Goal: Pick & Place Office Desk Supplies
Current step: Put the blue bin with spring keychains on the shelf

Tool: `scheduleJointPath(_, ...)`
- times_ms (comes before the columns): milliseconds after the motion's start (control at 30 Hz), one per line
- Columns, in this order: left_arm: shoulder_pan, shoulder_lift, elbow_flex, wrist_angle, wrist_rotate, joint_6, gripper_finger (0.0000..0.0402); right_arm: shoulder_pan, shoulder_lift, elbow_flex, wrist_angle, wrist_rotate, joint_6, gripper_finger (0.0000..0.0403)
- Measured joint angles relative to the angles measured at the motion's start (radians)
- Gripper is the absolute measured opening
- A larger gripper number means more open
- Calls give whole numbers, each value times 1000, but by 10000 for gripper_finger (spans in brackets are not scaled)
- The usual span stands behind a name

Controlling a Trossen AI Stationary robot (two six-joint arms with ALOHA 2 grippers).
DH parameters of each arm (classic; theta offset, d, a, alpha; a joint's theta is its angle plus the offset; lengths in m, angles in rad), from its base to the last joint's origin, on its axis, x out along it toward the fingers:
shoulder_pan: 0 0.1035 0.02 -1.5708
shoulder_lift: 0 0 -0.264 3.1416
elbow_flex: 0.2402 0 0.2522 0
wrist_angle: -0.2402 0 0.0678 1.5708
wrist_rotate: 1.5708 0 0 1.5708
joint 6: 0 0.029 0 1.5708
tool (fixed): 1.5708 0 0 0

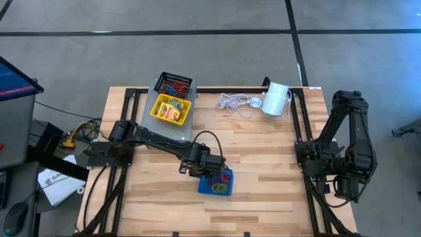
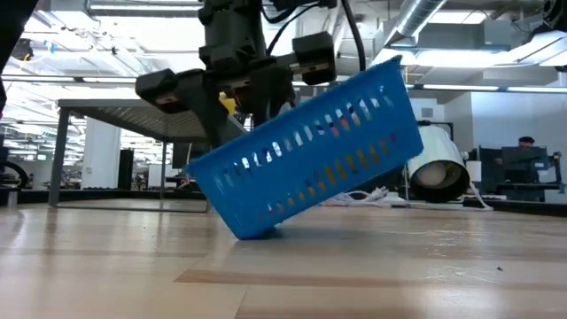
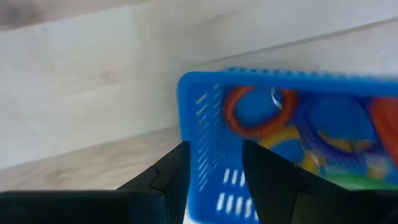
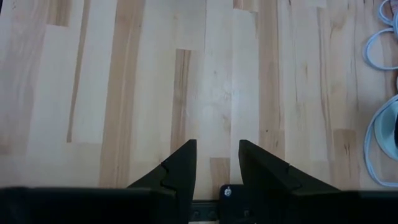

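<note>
**Blue tray tipped up under the left hand**

The blue tray (image 2: 310, 151) sits tilted near the desk's (image 1: 276, 178) front middle, one bottom corner down, its wall between the left hand's (image 3: 214, 177) open fingers. Rubber-band loops (image 3: 258, 112) lie inside.

Well behind stand the yellow tray (image 1: 171, 108) with crayon boxes (image 1: 172, 110) and the black mesh tray (image 1: 176, 84). A white cord (image 1: 237, 103) and white cylinder (image 1: 276, 99) lie farther right.

The right hand (image 4: 217, 165) waits over bare wood, fingers apart, empty. The left wrist view is blurred.
</note>
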State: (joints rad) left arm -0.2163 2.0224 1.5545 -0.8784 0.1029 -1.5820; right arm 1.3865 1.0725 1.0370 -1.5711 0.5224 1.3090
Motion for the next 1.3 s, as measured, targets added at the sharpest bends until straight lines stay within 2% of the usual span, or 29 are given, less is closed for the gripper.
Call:
scheduleJointPath(167, 4, -8, -1, -12, 26, 2, 138, 0, 0, 0, 0, -1, 0, 117)
scheduleJointPath(733, 1, -15, -29, -18, 9, -13, 136, 0, 0, 0, 1, -2, 0, 117)
scheduleJointPath(1300, -35, -15, -173, 214, 10, -100, 136, 0, 0, 0, 5, -2, -7, 117)
